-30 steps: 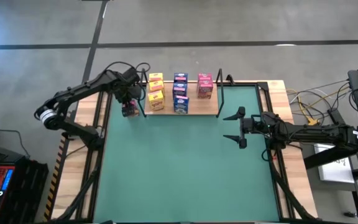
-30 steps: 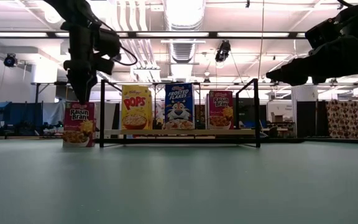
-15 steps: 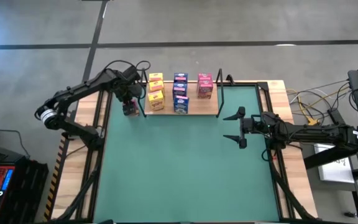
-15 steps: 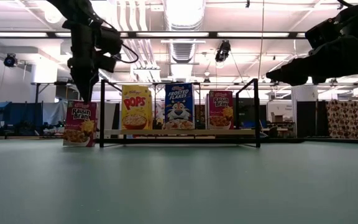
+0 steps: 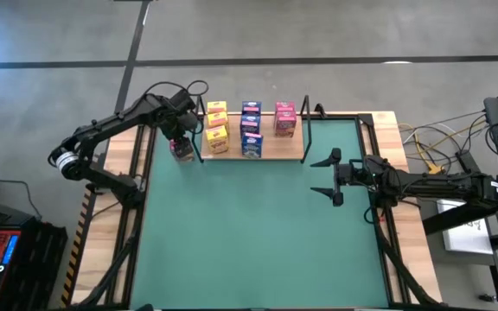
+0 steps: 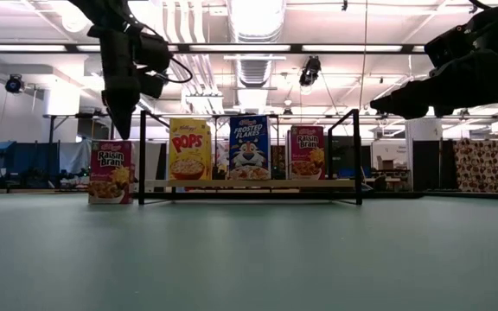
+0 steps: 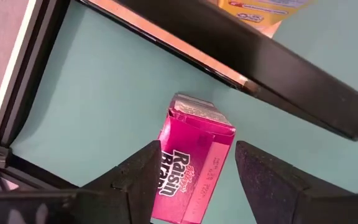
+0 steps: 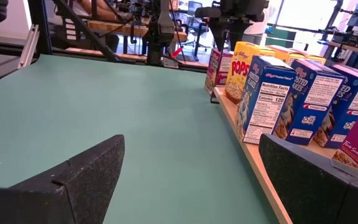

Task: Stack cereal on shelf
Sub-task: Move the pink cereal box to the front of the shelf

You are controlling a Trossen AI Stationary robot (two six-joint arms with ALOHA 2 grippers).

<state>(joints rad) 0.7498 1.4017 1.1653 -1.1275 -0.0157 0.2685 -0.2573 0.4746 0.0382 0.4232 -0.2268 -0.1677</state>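
Raisin Bran box (image 7: 194,165) stands on the mat below the left gripper (image 7: 194,177), jaws parted, not touching.

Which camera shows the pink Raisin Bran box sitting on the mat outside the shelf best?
The left wrist view: the Raisin Bran box is in mid-frame below the left gripper. The low view shows its front face; the high view, a small top; the right wrist view, a distant edge.
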